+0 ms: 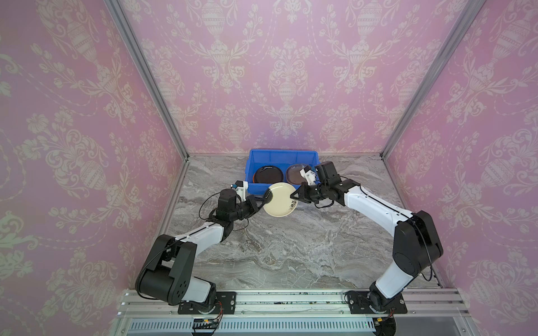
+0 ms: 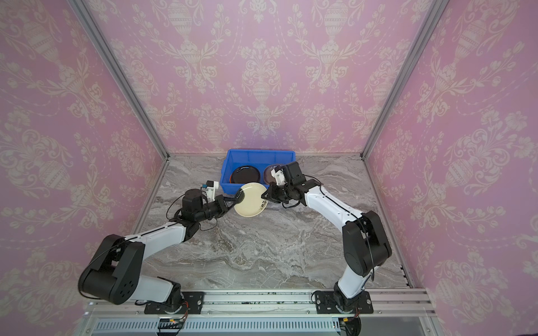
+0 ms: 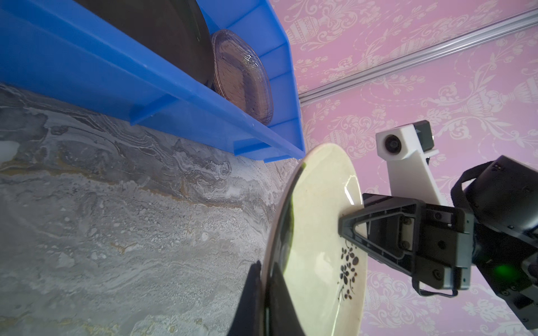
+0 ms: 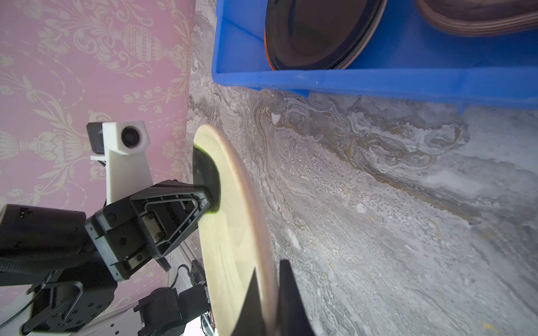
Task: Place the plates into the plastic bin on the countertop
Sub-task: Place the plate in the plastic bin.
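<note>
A: Cream plate point(image 1: 279, 203), where's it at?
B: Up off the countertop point(image 1: 291, 247), just in front of the blue bin point(image 1: 251, 170), by the far wall. In both top views its far edge overlaps the bin's rim.
A: Pincers?
B: Both pinched on it, opposite edges. L gripper point(image 1: 267, 199) bites the side w/ the big dark patch, R gripper point(image 1: 294, 197) the side w/ the dark flower motif point(image 1: 293, 205). Jaws nearly closed, only the rim betw. them.
A: Inside the bin?
B: Black plate stack point(image 1: 266, 176) w/ an orange edge on its left, brownish translucent plates point(image 1: 294, 174) on its right.
</note>
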`<state>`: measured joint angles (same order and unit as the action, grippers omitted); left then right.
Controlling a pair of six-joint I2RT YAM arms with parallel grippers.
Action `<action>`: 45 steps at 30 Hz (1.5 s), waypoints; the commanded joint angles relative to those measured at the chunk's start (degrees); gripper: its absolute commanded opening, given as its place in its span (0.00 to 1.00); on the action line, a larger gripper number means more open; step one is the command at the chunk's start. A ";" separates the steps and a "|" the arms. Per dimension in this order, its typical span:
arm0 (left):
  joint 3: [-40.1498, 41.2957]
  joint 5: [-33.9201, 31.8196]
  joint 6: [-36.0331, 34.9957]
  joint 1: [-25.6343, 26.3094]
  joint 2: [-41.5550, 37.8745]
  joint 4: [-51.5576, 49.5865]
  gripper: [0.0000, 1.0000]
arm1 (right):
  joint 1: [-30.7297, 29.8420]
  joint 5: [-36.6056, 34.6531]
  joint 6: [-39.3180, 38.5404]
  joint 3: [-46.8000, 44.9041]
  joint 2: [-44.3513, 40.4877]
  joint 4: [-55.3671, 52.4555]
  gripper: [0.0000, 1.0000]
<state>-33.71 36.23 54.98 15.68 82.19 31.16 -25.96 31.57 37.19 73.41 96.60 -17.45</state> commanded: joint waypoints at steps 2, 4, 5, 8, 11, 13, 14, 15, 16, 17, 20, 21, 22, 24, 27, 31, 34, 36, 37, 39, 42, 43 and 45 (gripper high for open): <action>-0.44 0.60 -0.97 0.71 -1.45 1.20 0.30 | 0.13 1.47 2.81 1.20 1.61 3.45 0.00; 0.17 -1.52 -2.22 0.59 -2.94 -1.01 0.75 | 0.40 1.27 2.91 2.29 2.57 3.48 0.00; 0.44 -2.94 -3.40 0.61 -3.96 -3.07 0.94 | 0.65 0.99 2.95 3.32 3.17 3.46 0.00; 2.34 -8.41 -6.10 0.58 -7.24 -7.28 0.99 | 1.07 -1.58 3.24 8.20 5.74 4.02 0.00; 5.26 -11.78 -7.03 0.50 -9.80 -6.14 0.99 | 1.12 -4.52 4.65 13.88 9.69 6.34 0.00; 5.48 -11.74 -7.49 0.33 -9.80 -5.85 0.99 | 1.25 -5.06 6.87 17.55 13.38 9.09 0.00; 5.21 -11.24 -7.68 0.22 -9.41 -5.90 0.99 | 1.43 -5.04 7.57 20.03 15.61 9.83 0.00; 5.07 -10.65 -7.78 -0.01 -9.03 -5.64 0.99 | 1.60 -4.99 7.89 22.40 17.75 9.87 0.00; 4.94 -10.24 -7.86 -0.04 -8.61 -5.20 0.99 | 1.74 -4.89 8.16 25.07 20.22 10.02 0.00; 4.89 -9.97 -7.87 -0.29 -8.31 -4.70 0.99 | 1.87 -4.72 8.37 28.02 22.70 9.52 0.00; 4.89 -9.09 -7.87 -0.83 -7.45 -2.92 0.99 | 2.31 -3.71 9.08 35.69 29.10 8.37 0.00; 4.94 -9.02 -7.70 -1.08 -7.25 -2.67 0.99 | 2.48 -3.48 9.33 37.72 30.84 8.11 0.00; 4.93 -8.62 -7.61 -1.31 -6.99 -2.13 0.99 | 2.65 -3.04 9.94 39.97 32.52 8.16 0.00; 4.77 -8.43 -7.57 -1.69 -6.70 -1.65 0.99 | 2.92 -3.24 10.51 43.32 35.28 7.74 0.00; 4.65 -8.01 -7.68 -2.21 -6.14 -1.69 0.99 | 3.33 -3.05 11.20 47.74 39.16 7.15 0.00; 4.37 -7.60 -7.87 -3.05 -5.18 -1.65 0.99 | 3.89 -1.79 13.37 52.04 44.13 7.71 0.00; 4.05 -6.85 -7.87 -3.68 -4.01 -1.45 0.99 | 3.91 -1.85 13.43 55.30 47.47 6.13 0.00; 3.76 -6.01 -7.87 -4.20 -3.13 -1.52 0.99 | 3.98 -1.86 13.52 55.86 48.75 5.62 0.00; 3.66 -5.85 -7.87 -4.27 -2.76 -1.63 0.99 | 3.98 -2.13 13.44 55.71 49.08 5.34 0.00; 3.35 -5.66 -7.87 -4.56 -2.10 -1.47 0.99 | 4.15 -2.45 13.11 54.73 49.01 5.32 0.00; 2.70 -5.38 -7.71 -4.61 -0.78 -0.98 0.99 | 4.34 -2.90 12.70 53.37 48.76 5.29 0.00; 2.56 -5.30 -7.46 -4.55 -0.23 -0.50 0.99 | 4.42 -2.92 12.49 53.25 48.82 5.15 0.00; 2.32 -4.78 -6.93 -4.61 0.75 0.48 0.99 | 4.42 -2.83 12.30 52.92 48.87 4.90 0.00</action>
<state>-29.67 29.65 48.88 11.42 81.73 29.63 -21.87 28.56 49.60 126.89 145.60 -12.86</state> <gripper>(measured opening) 0.993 0.093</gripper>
